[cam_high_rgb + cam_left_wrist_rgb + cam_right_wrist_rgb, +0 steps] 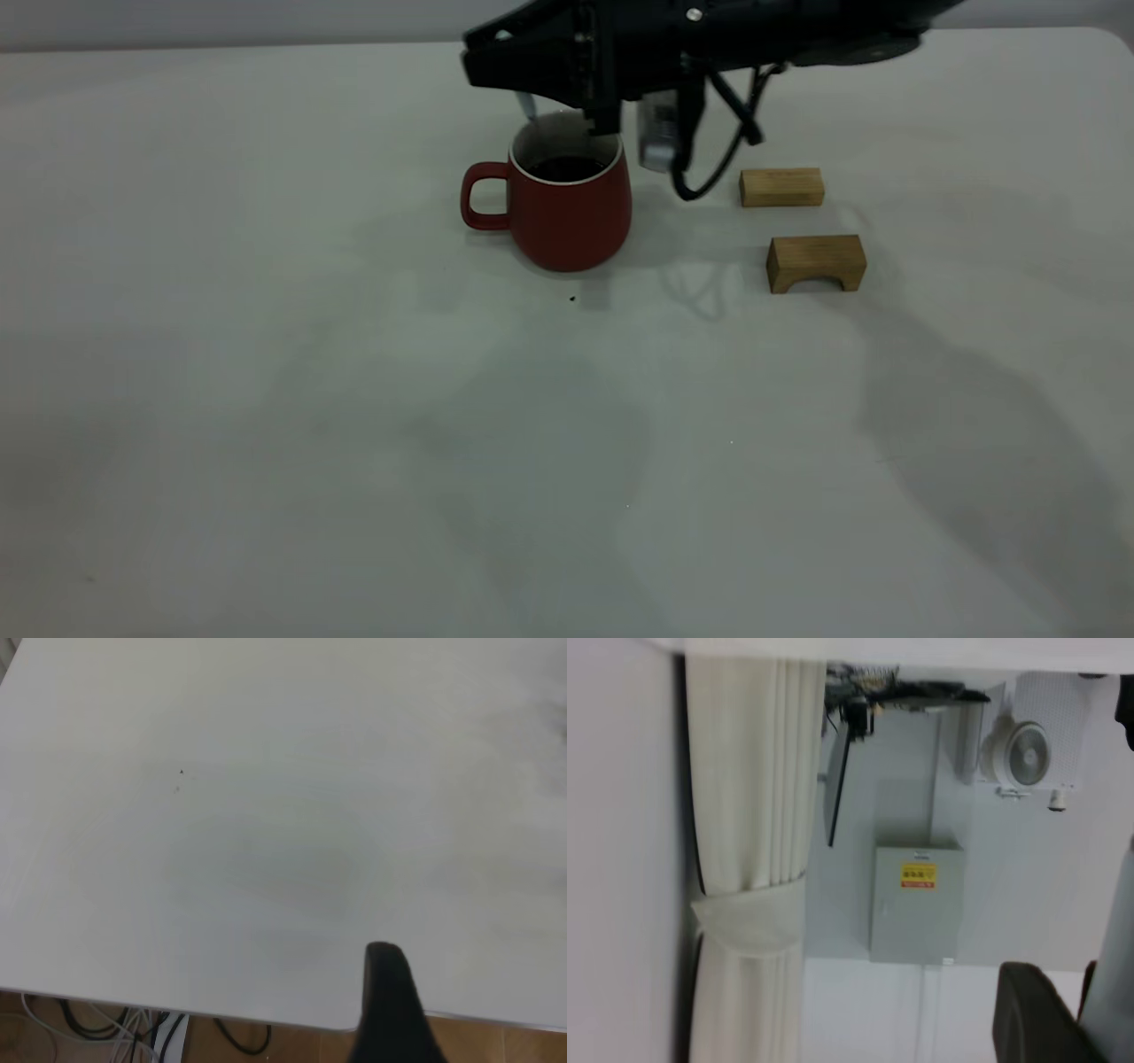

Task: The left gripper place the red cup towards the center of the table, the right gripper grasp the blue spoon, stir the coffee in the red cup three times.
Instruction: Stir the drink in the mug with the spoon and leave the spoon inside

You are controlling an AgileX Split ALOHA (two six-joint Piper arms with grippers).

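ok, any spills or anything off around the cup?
One dark speck lies on the table just in front of the red cup, possibly a coffee drip. The cup stands upright; both wooden blocks look undisturbed.

yellow label (918, 875) on grey cabinet (915, 904), unreadable

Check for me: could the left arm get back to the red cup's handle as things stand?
Probably yes. The red cup turns its handle toward the bare left side of the table; nothing lies there. The right gripper hangs over the rim only. The left arm is outside the exterior view.
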